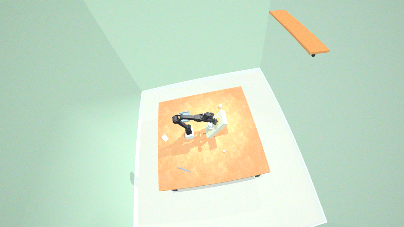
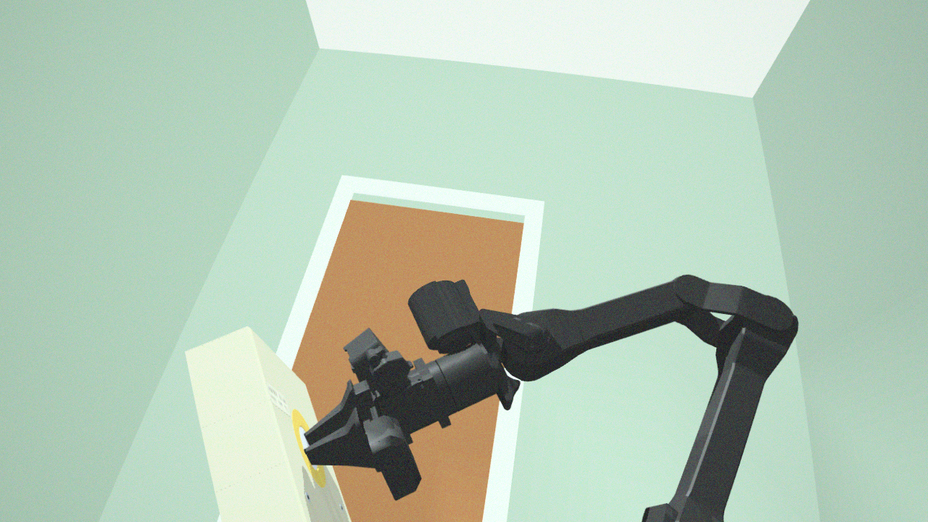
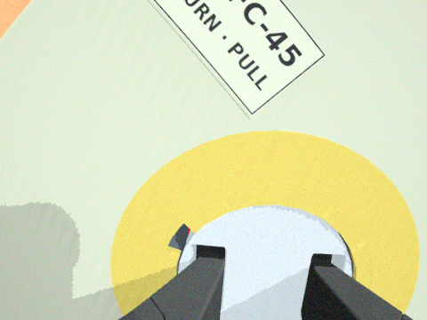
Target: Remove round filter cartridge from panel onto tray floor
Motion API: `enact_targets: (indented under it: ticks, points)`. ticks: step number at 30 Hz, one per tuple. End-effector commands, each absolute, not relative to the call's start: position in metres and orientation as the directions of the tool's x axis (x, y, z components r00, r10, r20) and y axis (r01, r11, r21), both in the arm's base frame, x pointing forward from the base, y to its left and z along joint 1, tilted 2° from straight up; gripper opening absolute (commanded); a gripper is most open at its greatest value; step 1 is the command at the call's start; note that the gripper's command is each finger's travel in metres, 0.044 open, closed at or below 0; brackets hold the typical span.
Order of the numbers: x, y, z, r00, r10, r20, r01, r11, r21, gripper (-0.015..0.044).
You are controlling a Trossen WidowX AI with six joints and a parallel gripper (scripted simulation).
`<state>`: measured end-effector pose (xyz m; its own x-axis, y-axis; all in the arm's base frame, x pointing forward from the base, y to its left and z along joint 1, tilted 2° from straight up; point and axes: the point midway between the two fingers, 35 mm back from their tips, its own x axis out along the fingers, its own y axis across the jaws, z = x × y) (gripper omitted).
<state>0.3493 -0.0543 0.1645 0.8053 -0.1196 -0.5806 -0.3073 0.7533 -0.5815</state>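
The round pale filter cartridge (image 3: 267,227) sits in the yellow ring (image 3: 267,169) (image 2: 320,478) of the cream service panel (image 3: 89,111) (image 2: 227,402) (image 1: 224,118). My gripper (image 3: 262,265) (image 2: 309,446) is shut on the cartridge, with one fingertip in each of its two face slots. The fingers hide the lower sides of the face. A dark notch (image 3: 179,237) with a thin red sliver shows in the ring at the cartridge's upper left. The blue tray (image 1: 184,112) lies on the table behind my arm, which partly covers it.
A printed label (image 3: 285,27) is on the panel above the ring. A white cup (image 1: 220,106) stands behind the panel. A small white disc (image 1: 223,151), a blue bar (image 1: 183,169) and a white block (image 1: 164,137) lie on the table (image 1: 240,163).
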Motion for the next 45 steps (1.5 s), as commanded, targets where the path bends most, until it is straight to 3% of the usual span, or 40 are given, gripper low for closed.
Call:
enact_targets:
  ticks: [1,16,45]
  points:
    - [0.352,-0.055,0.164,0.808,-0.122,-0.577,-0.211,0.854,-0.476,0.0000]
    - [0.352,-0.055,0.164,0.808,-0.122,-0.577,0.084,0.992,-0.093,0.0000]
    - [0.288,-0.046,0.203,0.804,-0.122,-0.582,0.001,0.979,-0.203,0.0000]
